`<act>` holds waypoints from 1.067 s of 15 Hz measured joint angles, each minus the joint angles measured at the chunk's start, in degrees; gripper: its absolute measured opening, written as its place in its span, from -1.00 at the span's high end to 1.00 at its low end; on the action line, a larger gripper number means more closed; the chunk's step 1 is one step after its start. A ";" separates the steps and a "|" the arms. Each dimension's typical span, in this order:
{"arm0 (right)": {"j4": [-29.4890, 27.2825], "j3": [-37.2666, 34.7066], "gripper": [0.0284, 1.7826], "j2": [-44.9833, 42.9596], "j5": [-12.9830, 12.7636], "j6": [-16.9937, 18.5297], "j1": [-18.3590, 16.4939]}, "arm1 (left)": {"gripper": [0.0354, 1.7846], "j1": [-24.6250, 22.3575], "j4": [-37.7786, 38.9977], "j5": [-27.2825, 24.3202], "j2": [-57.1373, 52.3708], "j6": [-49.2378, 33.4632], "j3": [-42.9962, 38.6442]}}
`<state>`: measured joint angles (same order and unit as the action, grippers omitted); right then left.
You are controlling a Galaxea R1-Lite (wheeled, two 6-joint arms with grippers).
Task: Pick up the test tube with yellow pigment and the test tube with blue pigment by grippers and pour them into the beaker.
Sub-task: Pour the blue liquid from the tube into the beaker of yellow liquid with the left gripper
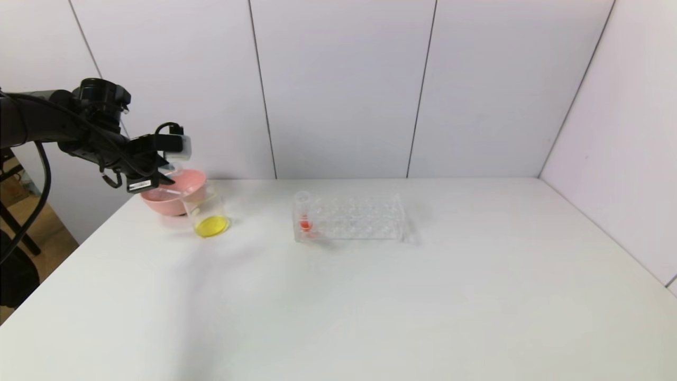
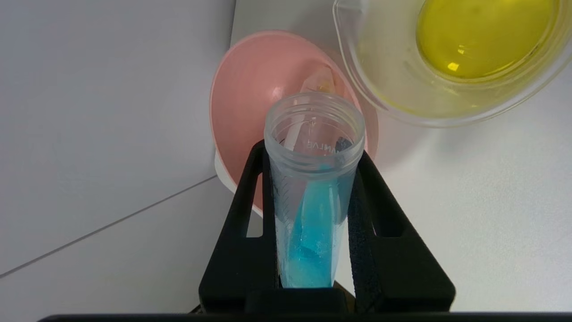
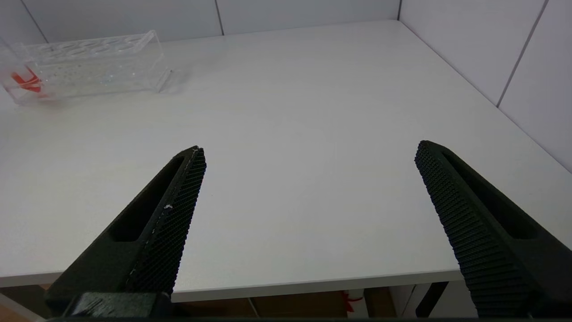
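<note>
My left gripper (image 1: 164, 177) is shut on the test tube with blue pigment (image 2: 313, 210) and holds it tilted above the pink bowl, its open mouth just beside the beaker's rim. The blue liquid is inside the tube. The beaker (image 1: 203, 206) stands at the table's far left with yellow liquid at its bottom; its wall shows in the left wrist view (image 2: 380, 67). A clear tube with a faint yellow tint (image 2: 318, 80) lies in the pink bowl. My right gripper (image 3: 309, 149) is open and empty over the table's front edge, out of the head view.
The pink bowl (image 1: 182, 185) sits behind the beaker, touching it or nearly so. A clear tube rack (image 1: 354, 217) stands mid-table with a red-bottomed tube (image 1: 304, 214) at its left end; it also shows in the right wrist view (image 3: 98, 62). White walls close the back and right.
</note>
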<state>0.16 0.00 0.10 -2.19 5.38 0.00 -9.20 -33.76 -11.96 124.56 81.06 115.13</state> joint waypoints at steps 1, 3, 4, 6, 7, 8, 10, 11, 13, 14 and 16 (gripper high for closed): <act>0.00 0.00 -0.92 0.01 0.00 -0.01 0.00 | 0.52 0.20 0.02 1.55 0.00 0.56 0.00; 0.00 0.00 -0.92 0.00 0.00 0.00 0.00 | 0.52 0.94 0.02 3.95 0.02 0.76 0.00; 0.00 0.00 -0.92 0.00 0.00 -0.04 0.02 | 0.52 1.22 0.02 4.46 0.05 0.76 0.00; 0.00 0.00 -0.92 0.00 0.00 -0.01 0.02 | 0.52 1.61 -0.06 5.66 0.11 0.83 0.02; 0.00 0.00 -0.92 0.00 0.00 -0.01 0.02 | 0.52 1.85 -0.06 6.89 0.16 1.27 0.02; 0.00 0.00 -0.92 0.00 0.00 -0.01 0.02 | 0.52 2.04 -0.09 7.67 0.22 1.55 0.02; 0.00 0.00 -0.92 0.00 0.00 -0.04 0.02 | 0.52 2.38 -0.15 8.02 0.33 1.61 0.02; -0.02 0.00 -0.92 0.00 0.00 -0.01 0.00 | 0.52 2.56 -0.22 8.13 0.38 1.61 0.02; 0.00 0.00 -0.92 0.00 0.00 -0.04 0.02 | 0.52 2.79 -0.41 8.24 0.55 1.63 0.02; 0.00 0.00 -0.92 0.01 0.00 -0.04 0.02 | 0.52 2.88 -0.50 8.52 0.60 1.63 0.02; 0.00 0.00 -0.92 0.00 0.00 -0.01 0.02 | 0.52 3.32 -0.59 10.03 0.68 1.63 0.02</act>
<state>0.16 0.00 0.10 -2.19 5.36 0.02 -5.89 -34.34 -1.93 125.25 82.69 115.15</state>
